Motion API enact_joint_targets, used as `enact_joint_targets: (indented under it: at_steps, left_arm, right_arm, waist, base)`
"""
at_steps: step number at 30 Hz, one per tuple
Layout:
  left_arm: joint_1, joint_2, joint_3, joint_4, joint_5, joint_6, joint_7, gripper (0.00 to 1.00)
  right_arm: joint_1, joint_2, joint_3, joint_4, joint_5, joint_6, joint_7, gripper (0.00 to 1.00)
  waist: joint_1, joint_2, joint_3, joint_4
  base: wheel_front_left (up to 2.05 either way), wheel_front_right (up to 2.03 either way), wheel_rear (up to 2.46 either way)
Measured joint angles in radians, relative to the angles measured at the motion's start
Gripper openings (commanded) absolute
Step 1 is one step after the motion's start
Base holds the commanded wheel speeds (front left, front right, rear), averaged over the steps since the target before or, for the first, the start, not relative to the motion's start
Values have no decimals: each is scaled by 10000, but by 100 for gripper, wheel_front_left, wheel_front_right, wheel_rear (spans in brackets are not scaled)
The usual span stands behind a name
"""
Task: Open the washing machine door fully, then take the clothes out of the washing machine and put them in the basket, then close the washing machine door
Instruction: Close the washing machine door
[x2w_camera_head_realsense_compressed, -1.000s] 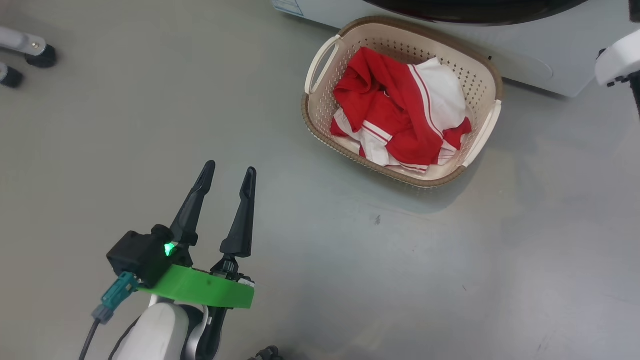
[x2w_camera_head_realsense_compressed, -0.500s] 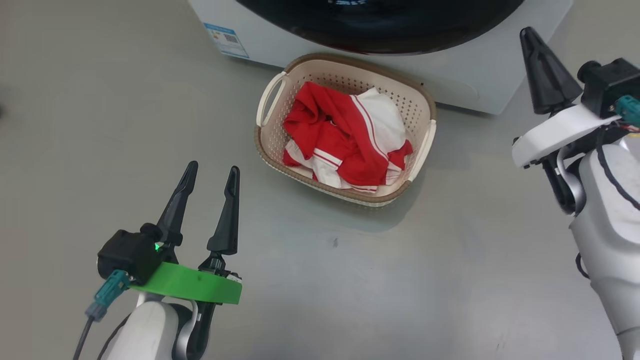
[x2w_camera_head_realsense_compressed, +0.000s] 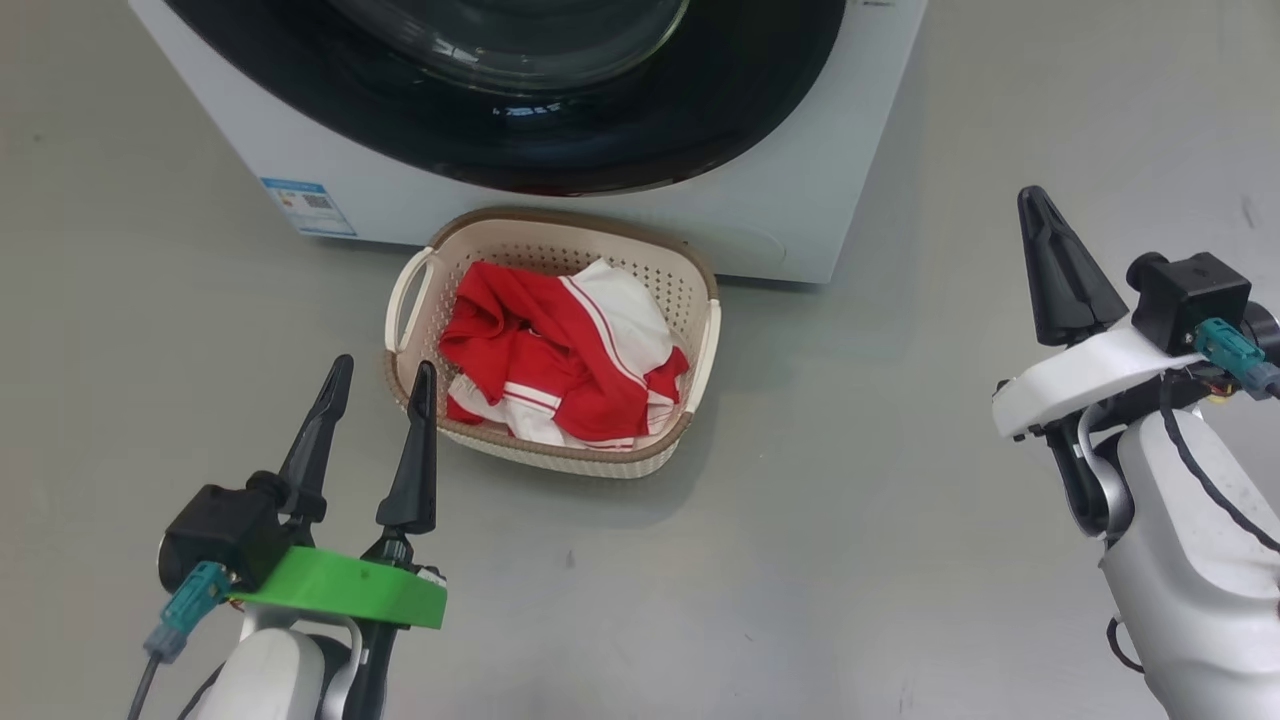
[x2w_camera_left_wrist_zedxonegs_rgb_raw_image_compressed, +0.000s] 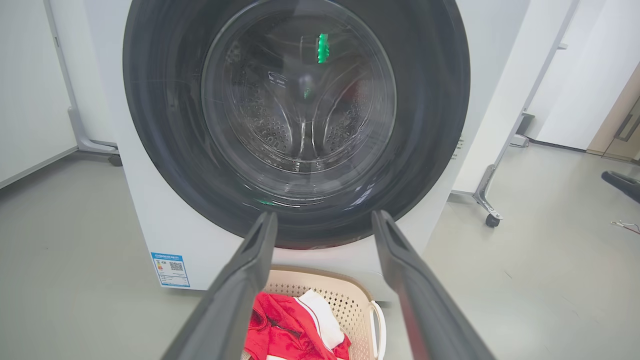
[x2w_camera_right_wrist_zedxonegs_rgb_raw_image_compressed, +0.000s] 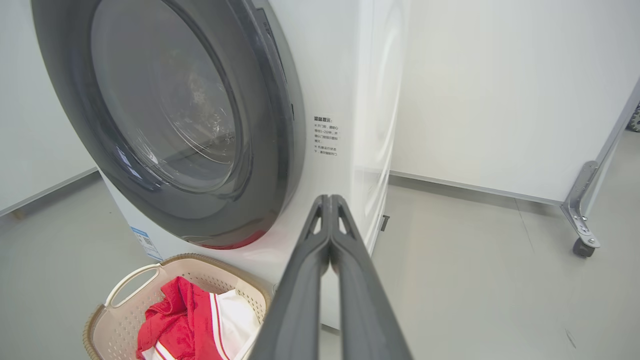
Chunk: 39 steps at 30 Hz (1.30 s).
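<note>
the washing machine door (x2w_camera_left_wrist_zedxonegs_rgb_raw_image_compressed: 295, 125) looks shut flat on the washing machine (x2w_camera_left_wrist_zedxonegs_rgb_raw_image_compressed: 145, 215). the clothes (x2w_camera_head_realsense_compressed: 545, 360) lie in the basket (x2w_camera_head_realsense_compressed: 560, 216), just in front of the machine. the left gripper (x2w_camera_head_realsense_compressed: 384, 365) is wide open and empty. the right gripper (x2w_camera_head_realsense_compressed: 1032, 200) is pinched shut and empty. i cannot tell if the door clicked; if not, it may swing out. the left gripper is near the basket and could knock it over.
</note>
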<state>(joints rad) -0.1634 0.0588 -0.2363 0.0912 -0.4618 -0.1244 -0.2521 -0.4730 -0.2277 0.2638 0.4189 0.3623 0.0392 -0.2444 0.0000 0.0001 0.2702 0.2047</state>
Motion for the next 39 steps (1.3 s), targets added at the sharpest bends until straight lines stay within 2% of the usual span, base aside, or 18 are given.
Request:
enact_joint_targets:
  at_steps: [9, 19, 20, 21, 39]
  left_arm:
    - [451, 33, 142, 109, 10, 0, 0, 100]
    - [867, 2, 454, 180, 61, 0, 0, 100]
    - [884, -13, 453, 219, 61, 0, 0, 100]
    - [909, -17, 451, 240, 61, 0, 0, 100]
    - [1224, -54, 675, 445, 433, 0, 0, 100]
  right_arm:
    - [1381, 46, -616, -539, 259, -433, -15, 0]
    - [2841, 136, -1266, -1319, 443, -859, -77, 0]
    - [3005, 144, -1361, -1415, 443, -899, -79, 30]
    - [3168, 150, -1452, -1505, 453, -947, -79, 100]
    - [4662, 412, -1724, -2777, 313, -1037, -77, 100]
  waist:
    - [0, 0, -824, -937]
    - [-1, 0, -1538, -1528]
    - [-1, 0, -1602, -1562]
    - [-1, 0, -1664, -1590]
    - [-1, 0, -2074, -1637]
  base:
    - [0, 0, 0]
    - [0, 0, 0]
    - [0, 0, 0]
    - [0, 0, 0]
    - [0, 0, 0]
